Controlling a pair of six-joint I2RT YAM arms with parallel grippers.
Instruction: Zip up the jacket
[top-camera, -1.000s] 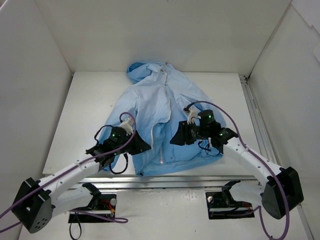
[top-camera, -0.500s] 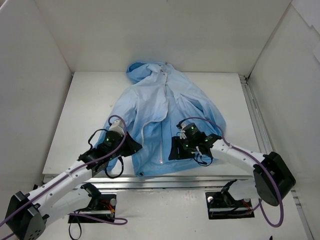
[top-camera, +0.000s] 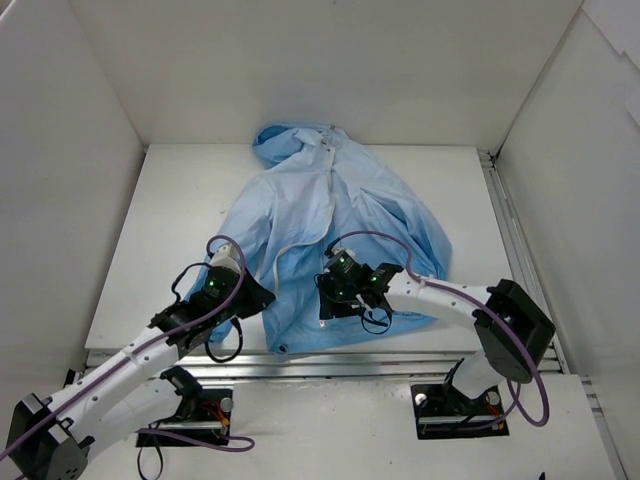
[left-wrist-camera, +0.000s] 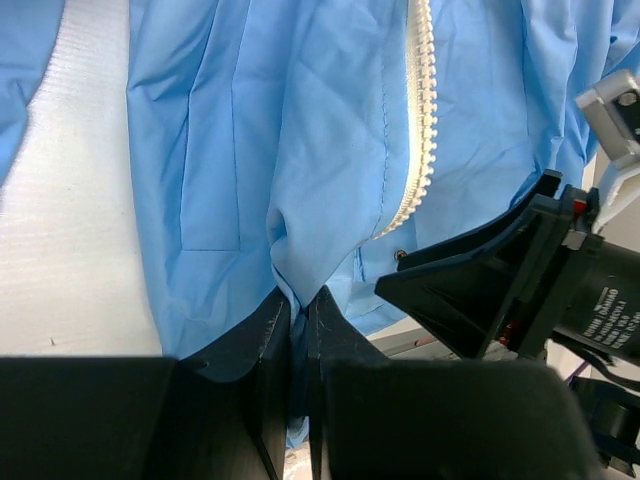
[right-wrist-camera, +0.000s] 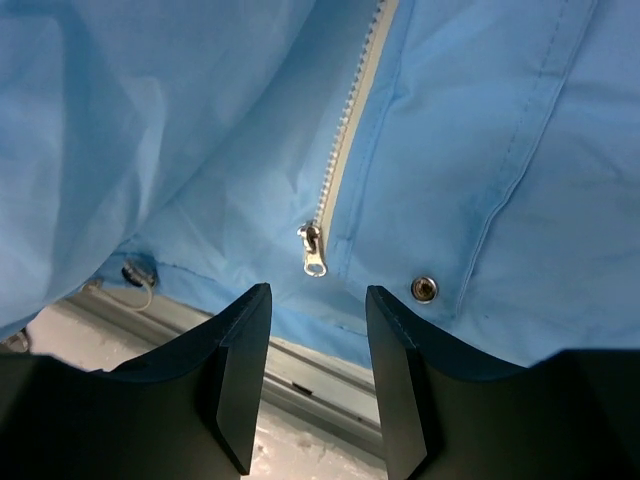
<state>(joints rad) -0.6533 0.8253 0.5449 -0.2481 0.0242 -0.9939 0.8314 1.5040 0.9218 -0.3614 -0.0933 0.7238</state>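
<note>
Your left gripper is clamped shut on a raised fold of the jacket, with light-blue cloth pinched between its fingers. Your right gripper has its jaws parted to a middling gap with nothing between them. The zipper pull hangs just ahead of that gap, centred on it and untouched.

Going by where the pull sits, the zipping has hardly begun. It is down at the bottom hem, and the white zipper teeth run up and away from it for the full length of the front. You have the cloth anchored and the right jaws lined up. What remains is to close on the pull and draw it all the way up. Whether both rows of teeth are seated in the slider cannot be told from here.

A metal snap sits just right of the pull on the same hem. The pinched fold lies left of the pull, near the hem. The hood lies at the far end from the pull, and the jacket is spread flat on the white table.
</note>
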